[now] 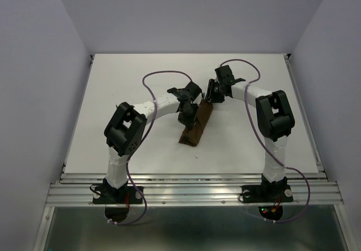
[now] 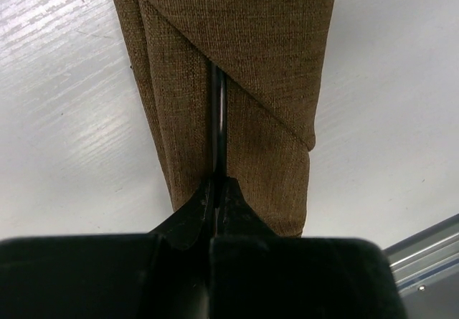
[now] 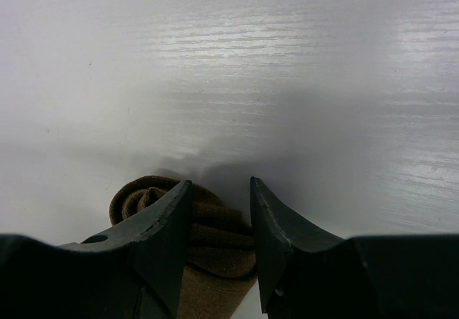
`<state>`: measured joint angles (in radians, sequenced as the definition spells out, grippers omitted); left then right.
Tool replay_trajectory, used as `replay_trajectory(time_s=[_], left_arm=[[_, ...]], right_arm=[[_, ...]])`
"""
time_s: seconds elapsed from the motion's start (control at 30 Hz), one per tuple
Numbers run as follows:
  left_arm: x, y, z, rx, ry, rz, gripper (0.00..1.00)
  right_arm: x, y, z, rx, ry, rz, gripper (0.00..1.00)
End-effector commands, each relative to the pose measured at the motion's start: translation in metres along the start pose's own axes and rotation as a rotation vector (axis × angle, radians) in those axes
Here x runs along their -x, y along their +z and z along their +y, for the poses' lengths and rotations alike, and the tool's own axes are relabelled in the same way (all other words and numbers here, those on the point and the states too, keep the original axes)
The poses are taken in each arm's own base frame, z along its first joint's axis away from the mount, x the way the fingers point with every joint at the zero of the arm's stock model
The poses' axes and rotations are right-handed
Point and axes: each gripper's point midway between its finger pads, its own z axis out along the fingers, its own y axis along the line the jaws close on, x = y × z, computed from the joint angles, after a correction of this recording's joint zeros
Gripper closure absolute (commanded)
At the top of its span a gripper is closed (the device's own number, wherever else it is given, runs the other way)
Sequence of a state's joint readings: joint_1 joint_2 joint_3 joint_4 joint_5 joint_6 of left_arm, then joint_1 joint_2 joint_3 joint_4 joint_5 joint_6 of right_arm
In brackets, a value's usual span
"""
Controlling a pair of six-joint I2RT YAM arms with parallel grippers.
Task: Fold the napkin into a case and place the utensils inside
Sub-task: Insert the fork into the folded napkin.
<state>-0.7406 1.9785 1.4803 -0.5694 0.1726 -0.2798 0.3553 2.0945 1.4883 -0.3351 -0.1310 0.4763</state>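
While a slotted metal rail (image 1: 192, 190) runs along the near edge, the white table (image 1: 113, 93) stretches beyond it, glossy with faint grain. The left gripper (image 2: 217, 184) is pinched tight on a thin dark utensil (image 2: 219, 111) that lies in the centre fold of the brown case (image 2: 251, 46). The case lies diagonally mid-table. The right gripper (image 3: 220, 190) is part open at the case's bunched far end. Plain pale lilac walls (image 1: 192, 14) stand on three sides.
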Motion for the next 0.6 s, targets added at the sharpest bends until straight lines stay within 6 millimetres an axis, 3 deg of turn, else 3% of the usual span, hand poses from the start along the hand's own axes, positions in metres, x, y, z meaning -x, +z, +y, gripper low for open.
replay_trajectory(time_s=[0.0,0.57], left_arm=[[0.021,-0.005,-0.004,-0.015,-0.021,-0.043,1.00],[0.043,0.000,0.002,0.029,-0.081,-0.078,1.00]], right_arm=[[-0.046,0.004,-0.010,-0.054,0.003,0.128,0.56],[-0.054,0.004,-0.008,-0.051,0.012,0.133,0.56]])
